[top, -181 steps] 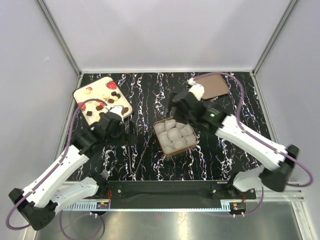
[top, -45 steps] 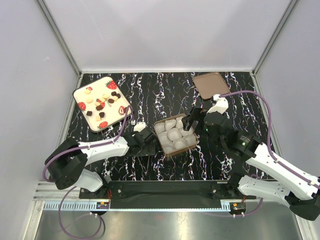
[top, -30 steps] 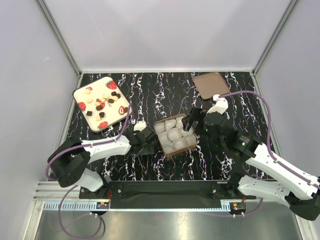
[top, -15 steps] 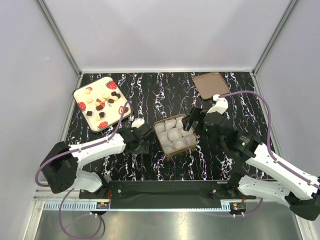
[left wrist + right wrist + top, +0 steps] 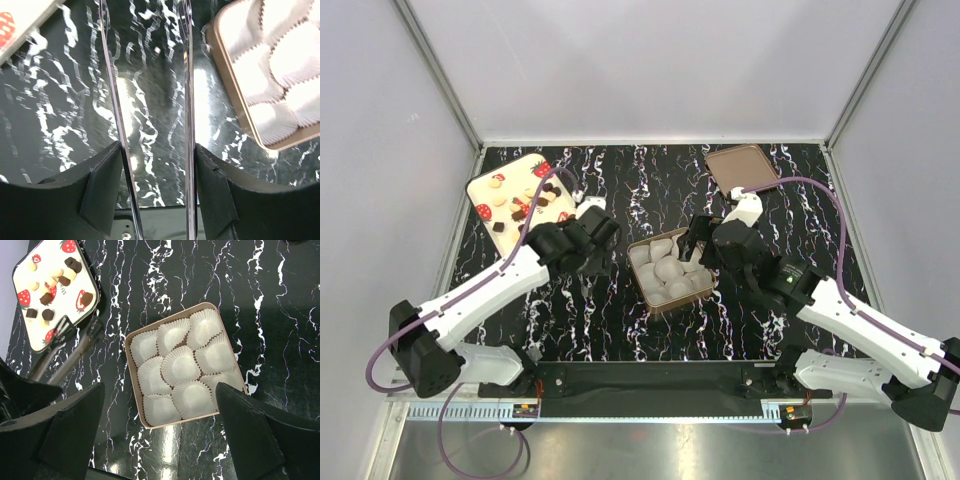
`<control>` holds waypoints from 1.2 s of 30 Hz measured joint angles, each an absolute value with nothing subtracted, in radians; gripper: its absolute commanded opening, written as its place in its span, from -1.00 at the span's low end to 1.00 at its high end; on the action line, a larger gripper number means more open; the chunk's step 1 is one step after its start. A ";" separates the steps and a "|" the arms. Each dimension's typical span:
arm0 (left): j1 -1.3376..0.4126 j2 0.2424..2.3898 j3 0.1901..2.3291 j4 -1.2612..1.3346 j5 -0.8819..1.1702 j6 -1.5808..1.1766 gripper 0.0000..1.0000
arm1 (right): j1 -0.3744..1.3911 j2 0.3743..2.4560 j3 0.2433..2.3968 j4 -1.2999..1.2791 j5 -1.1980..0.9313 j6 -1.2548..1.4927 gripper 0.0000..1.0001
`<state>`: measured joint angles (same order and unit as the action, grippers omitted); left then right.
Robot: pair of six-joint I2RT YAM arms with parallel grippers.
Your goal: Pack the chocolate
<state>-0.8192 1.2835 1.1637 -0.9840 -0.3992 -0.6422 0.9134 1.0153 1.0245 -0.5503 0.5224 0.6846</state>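
Note:
The chocolate, dark and cream bite-size pieces, lies on a strawberry-printed plate at the far left. A tan box of white paper cups sits mid-table. My left gripper hovers between plate and box, part open, holding metal tweezers. Each blade lies against a pad, the blades stand apart, and nothing is between them. My right gripper hangs wide open and holding nothing above the box.
A brown lid lies at the back right of the black marbled table. Grey walls close in the left, right and far sides. The arms' black base rail runs along the near edge.
My left gripper has narrowed on the tweezers, lifted off the table beside the box and swung toward the plate. The right gripper has shifted slightly left over the box, still open.

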 measured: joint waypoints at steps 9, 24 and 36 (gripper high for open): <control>-0.569 1.283 1.220 -0.996 -0.353 -0.512 0.12 | 0.913 1.019 1.027 -0.550 0.533 0.673 0.99; -0.354 1.365 1.229 -0.890 -0.262 -0.408 0.07 | 0.913 0.980 1.027 -0.551 0.576 0.628 0.99; -0.321 1.428 1.184 -0.773 -0.209 -0.366 0.04 | 0.913 1.001 1.027 -0.550 0.585 0.609 0.99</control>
